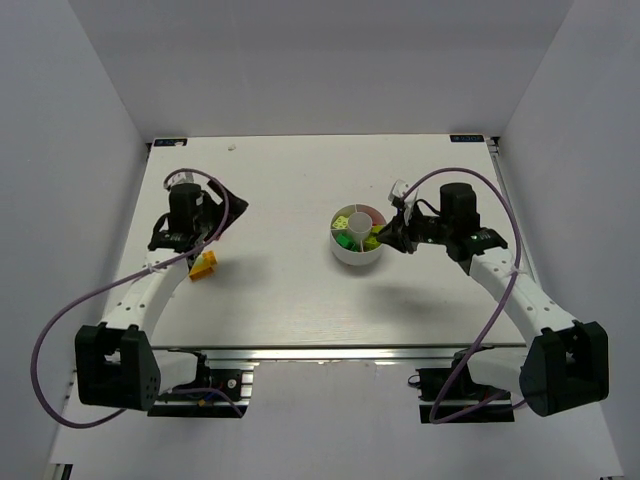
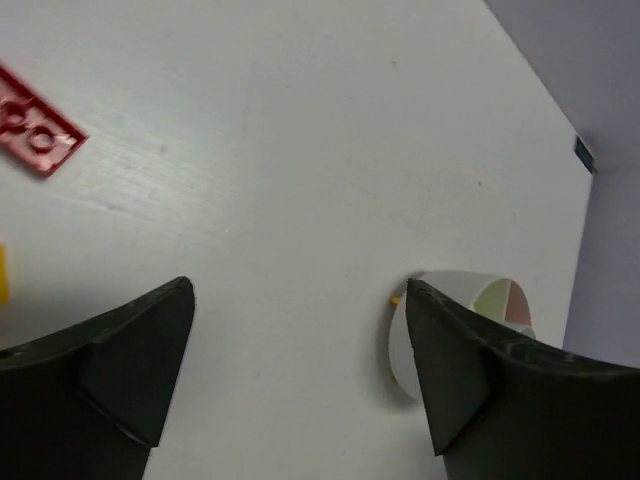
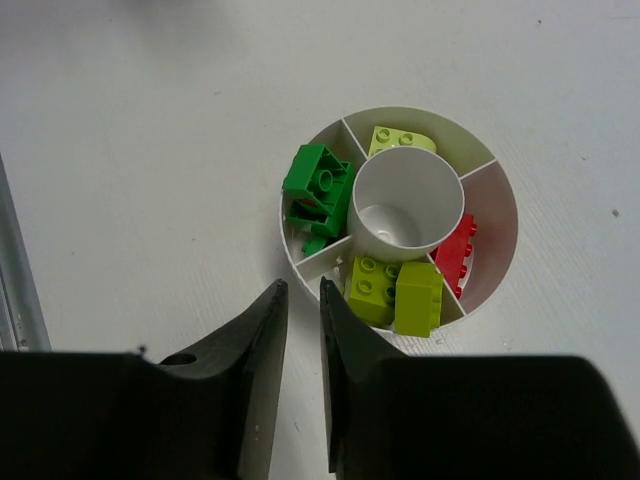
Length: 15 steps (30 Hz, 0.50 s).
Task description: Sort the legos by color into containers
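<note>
The white divided dish point(image 3: 490, 165) holds dark green legos point(image 3: 318, 185), a pale green one point(image 3: 400, 140), lime ones point(image 3: 392, 292) and a red one point(image 3: 455, 255) in separate wedges. Its centre cup point(image 3: 408, 205) is empty. My right gripper point(image 3: 300, 290) hovers just outside the dish's rim, its jaws a narrow gap apart with nothing between them. My left gripper point(image 2: 300, 300) stands wide open over bare table, holding nothing. A red flat lego point(image 2: 35, 125) lies ahead of it to the left. A yellow-orange lego point(image 1: 204, 262) lies beside the left gripper point(image 1: 210, 228).
The dish point(image 1: 358, 235) sits right of the table's middle, with the right gripper point(image 1: 388, 240) at its right side. White walls enclose the table on three sides. A metal rail point(image 3: 15, 280) runs along the table's edge near the right gripper.
</note>
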Motion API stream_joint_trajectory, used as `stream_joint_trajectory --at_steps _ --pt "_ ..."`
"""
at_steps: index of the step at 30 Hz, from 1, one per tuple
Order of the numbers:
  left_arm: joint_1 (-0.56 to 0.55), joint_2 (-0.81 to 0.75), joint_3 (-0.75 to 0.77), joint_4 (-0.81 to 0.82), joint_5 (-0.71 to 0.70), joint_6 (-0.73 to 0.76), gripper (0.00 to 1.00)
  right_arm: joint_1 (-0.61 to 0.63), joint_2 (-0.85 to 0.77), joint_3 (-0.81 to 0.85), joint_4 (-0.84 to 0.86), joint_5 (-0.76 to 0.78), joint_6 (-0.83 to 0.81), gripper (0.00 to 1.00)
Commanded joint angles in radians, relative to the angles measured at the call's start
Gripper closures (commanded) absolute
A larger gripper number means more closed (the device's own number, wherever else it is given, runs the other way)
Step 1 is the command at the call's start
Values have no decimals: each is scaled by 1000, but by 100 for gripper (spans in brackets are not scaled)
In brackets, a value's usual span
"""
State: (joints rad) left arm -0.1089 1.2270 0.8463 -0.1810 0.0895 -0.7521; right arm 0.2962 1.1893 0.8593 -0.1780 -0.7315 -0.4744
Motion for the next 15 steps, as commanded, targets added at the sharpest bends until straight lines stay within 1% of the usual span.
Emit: stream_joint_trajectory --at_steps 1,2,3,4,5,6,8,9,12,13,15 --pt "8 -8 60 -184 -222 -98 2 3 9 50 -6 -23 11 73" --pt "26 15 112 -280 -249 -113 2 3 13 50 -3 -19 22 72" --pt "37 75 140 -326 -282 -156 2 3 15 50 -2 -16 28 71" --pt "63 110 166 -375 -289 -182 2 3 16 49 5 -13 33 70" --pt "75 147 193 -465 -292 -208 2 4 16 49 5 -11 37 70" --pt "86 182 247 -504 -293 -251 2 4 16 47 8 -9 40 68" --pt "106 277 289 -576 -293 -276 2 4 12 41 15 -3 46 68" --pt "107 299 318 -584 -295 -285 2 3 12 40 17 -5 46 68" --pt "107 356 352 -589 -330 -315 8 4 12 35 20 -3 48 67" --pt "136 370 362 -595 -336 -325 9 3 12 35 20 -2 48 67" --pt "144 429 395 -632 -353 -340 15 4 12 35 20 0 48 67"
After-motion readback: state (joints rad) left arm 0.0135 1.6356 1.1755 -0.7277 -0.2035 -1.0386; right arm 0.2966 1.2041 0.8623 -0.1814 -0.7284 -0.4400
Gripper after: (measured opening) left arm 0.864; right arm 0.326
